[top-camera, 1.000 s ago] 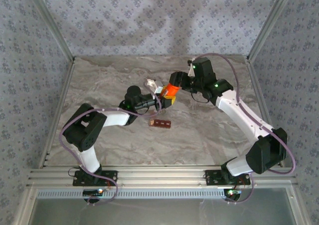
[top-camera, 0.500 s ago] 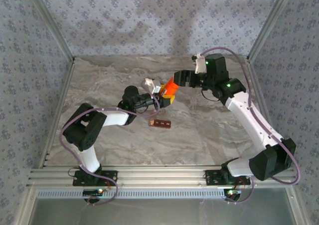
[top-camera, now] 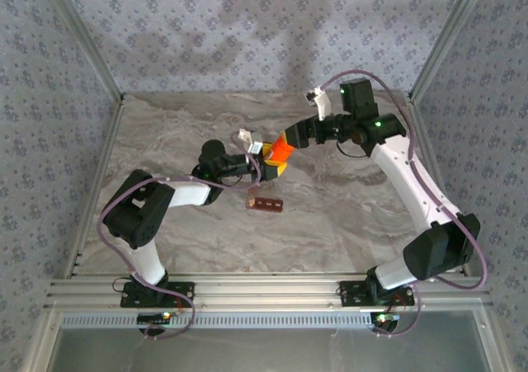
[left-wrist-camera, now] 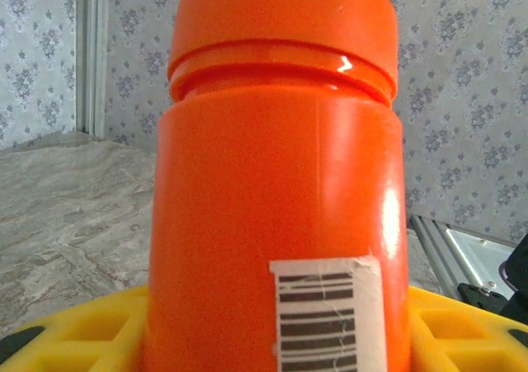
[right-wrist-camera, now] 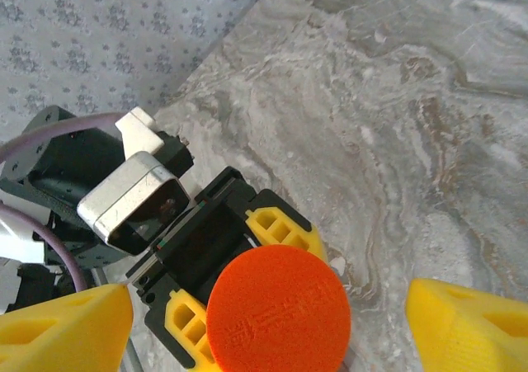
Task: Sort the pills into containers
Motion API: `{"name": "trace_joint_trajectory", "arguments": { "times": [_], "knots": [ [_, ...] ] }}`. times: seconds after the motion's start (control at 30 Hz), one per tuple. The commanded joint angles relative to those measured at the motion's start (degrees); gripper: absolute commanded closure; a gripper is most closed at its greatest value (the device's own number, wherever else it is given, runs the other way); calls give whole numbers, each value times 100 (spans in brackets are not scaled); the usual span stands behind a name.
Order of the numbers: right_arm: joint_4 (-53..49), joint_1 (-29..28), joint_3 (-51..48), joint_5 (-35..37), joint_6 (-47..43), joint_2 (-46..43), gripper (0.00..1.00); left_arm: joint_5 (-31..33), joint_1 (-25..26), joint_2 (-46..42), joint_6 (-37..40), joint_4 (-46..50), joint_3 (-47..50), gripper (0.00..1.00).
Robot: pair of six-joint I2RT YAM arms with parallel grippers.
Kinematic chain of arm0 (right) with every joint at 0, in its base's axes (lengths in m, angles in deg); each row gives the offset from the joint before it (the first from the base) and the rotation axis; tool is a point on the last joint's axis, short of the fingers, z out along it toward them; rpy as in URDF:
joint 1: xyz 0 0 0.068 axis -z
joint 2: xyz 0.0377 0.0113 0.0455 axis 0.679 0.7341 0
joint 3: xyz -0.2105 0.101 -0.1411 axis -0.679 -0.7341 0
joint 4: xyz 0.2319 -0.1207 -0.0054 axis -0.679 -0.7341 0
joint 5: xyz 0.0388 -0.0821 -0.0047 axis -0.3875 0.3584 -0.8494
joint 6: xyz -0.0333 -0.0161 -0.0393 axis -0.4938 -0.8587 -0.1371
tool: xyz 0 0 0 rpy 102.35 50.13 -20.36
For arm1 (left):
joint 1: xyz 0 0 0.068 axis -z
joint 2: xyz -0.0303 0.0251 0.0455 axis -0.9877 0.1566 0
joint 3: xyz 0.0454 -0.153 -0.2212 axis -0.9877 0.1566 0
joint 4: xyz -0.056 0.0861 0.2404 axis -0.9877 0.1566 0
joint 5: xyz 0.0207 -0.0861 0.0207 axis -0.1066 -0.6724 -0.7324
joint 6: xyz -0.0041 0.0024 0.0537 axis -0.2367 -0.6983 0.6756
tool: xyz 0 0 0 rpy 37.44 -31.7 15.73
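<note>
My left gripper is shut on the bright orange bottle and holds it off the table, cap on. From the left wrist the bottle stands between my yellow fingers. My right gripper is open just beyond the cap. In its wrist view the round orange cap sits between its wide-apart yellow fingers, apart from both. The dark red-brown containers strip lies on the table just in front of the bottle. The pills are hidden.
The marble table top runs to patterned walls at the back and sides. An aluminium rail crosses the near edge by the arm bases. Open table lies right of the strip.
My right arm has swung its elbow out and turned the wrist, and its gripper has drawn back slightly from the cap. The left gripper has shifted a little left with the bottle.
</note>
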Motion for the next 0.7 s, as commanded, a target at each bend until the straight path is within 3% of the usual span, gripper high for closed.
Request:
{"name": "trace_joint_trajectory", "arguments": {
  "times": [0.0,0.43,0.67],
  "knots": [
    [-333,-89,164,-165,-255,112,14,-217,-23,-145,-92,-178,-167,100],
    [-295,-202,-49,-145,-238,231,30,-212,-28,-182,-92,-152,-191,100],
    [-272,-209,-126,-119,-219,272,33,-222,-23,-209,-110,-147,-210,100]
  ]
}}
